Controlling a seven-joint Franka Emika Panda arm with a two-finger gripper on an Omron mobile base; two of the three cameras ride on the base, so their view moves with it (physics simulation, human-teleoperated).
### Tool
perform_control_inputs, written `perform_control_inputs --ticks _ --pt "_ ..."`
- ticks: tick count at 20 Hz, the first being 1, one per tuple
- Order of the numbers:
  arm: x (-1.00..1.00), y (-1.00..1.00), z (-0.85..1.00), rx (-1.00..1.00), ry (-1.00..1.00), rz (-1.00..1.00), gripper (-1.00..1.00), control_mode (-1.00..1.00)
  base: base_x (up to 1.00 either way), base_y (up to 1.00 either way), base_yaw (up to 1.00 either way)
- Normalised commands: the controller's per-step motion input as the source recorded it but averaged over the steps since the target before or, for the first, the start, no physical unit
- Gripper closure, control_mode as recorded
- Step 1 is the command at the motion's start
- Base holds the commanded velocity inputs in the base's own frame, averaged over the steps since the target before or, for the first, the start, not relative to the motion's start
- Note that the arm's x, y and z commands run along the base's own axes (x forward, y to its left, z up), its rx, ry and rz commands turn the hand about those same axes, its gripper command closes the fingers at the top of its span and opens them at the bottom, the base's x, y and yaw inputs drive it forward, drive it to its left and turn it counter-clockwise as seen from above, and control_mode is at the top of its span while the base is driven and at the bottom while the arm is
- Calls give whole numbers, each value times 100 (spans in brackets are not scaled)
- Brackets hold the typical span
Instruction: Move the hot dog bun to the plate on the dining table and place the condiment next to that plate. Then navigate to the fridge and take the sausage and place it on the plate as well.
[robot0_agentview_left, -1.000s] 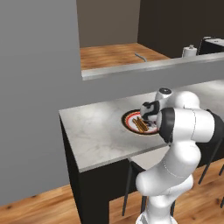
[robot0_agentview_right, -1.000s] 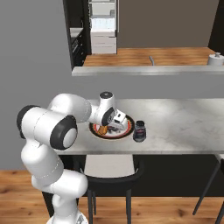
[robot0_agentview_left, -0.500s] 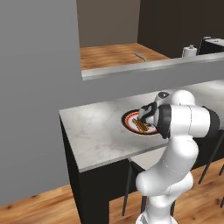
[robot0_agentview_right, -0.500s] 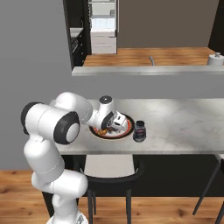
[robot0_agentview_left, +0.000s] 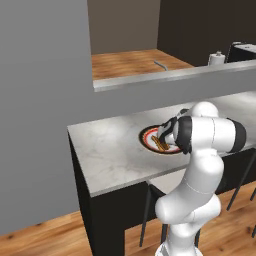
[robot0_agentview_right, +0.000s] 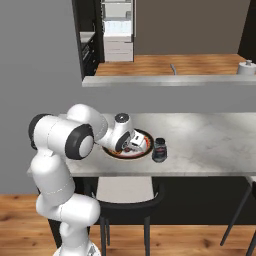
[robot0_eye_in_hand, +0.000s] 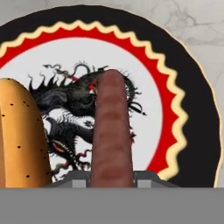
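Sausage (robot0_eye_in_hand: 112, 131), a slim reddish-brown cylinder with a rounded end, is sticking straight out from the gripper (robot0_eye_in_hand: 112, 177), whose fingers are clamped on its near end. It is hanging just over the plate (robot0_eye_in_hand: 183, 131), above the pale centre's black dragon marking. Beside it, the speckled tan-orange hot dog bun (robot0_eye_in_hand: 19, 135) is lying on the plate.

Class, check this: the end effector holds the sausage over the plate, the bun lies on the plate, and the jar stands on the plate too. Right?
One error: the jar stands on the table beside the plate, as the right base view shows. The end effector does hold the sausage over the plate, and the bun lies on it.
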Motion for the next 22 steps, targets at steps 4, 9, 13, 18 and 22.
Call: perform_control_inputs --ticks 4,9,13,18,22 --pt "0 -2 -1 0 0 0 -100 -100 0 0 0" --pt "0 0 2 0 0 0 -100 -100 0 0 0" --pt "0 0 22 -1 0 0 -100 -100 0 0 0" --pt "-6 0 75 -3 -4 0 -100 -100 0 0 0" --pt "-41 13 100 0 -10 0 -100 -100 0 0 0"
